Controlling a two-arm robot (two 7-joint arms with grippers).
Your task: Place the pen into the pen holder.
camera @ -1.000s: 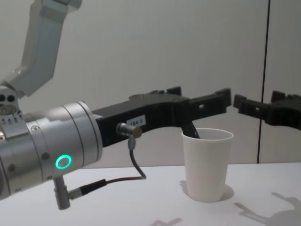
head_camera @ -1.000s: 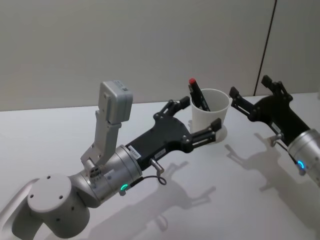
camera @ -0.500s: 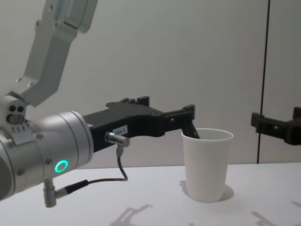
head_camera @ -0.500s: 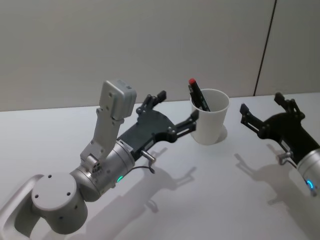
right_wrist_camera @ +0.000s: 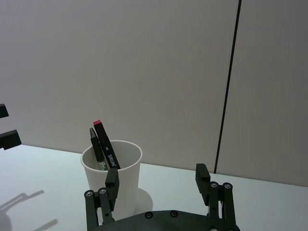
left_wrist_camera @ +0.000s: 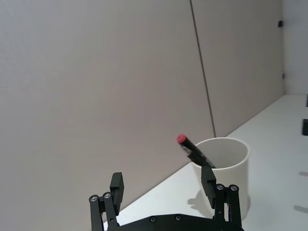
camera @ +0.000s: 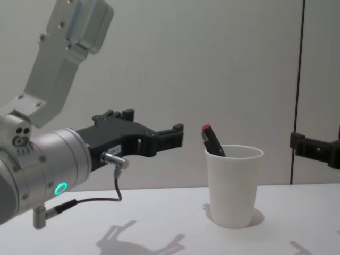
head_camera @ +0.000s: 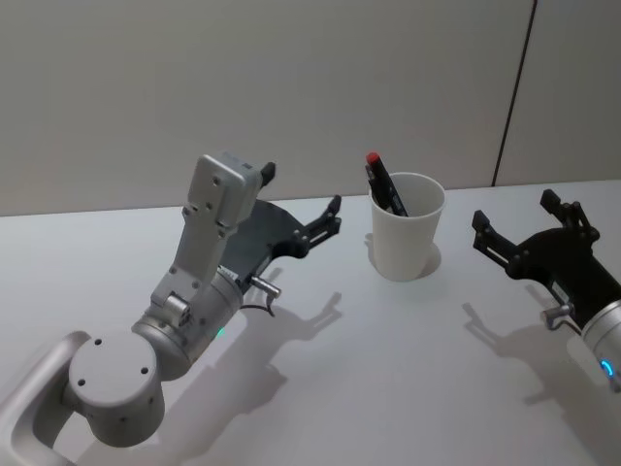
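The pen holder (head_camera: pixel 406 236) is a white paper cup standing upright on the white table. The pen (head_camera: pixel 385 184), black with a red end, leans inside it with its top above the rim. It also shows in the chest view as the pen (camera: pixel 211 139) in the cup (camera: pixel 234 186). In the right wrist view a second dark pen (right_wrist_camera: pixel 96 150) stands beside the pen (right_wrist_camera: pixel 107 150). My left gripper (head_camera: pixel 303 189) hovers open and empty to the left of the cup, apart from it. On the cup's right, my right gripper (head_camera: pixel 514 212) is also open and empty.
A bare white table (head_camera: pixel 388 369) spreads around the cup, and a plain grey wall (head_camera: pixel 291 78) with a dark vertical seam stands behind it. The left arm's wrist camera housing (head_camera: pixel 219 189) rises above the forearm.
My left gripper has drawn back from around the cup toward the left, leaving the pen standing in it. My right gripper has pulled away to the right.
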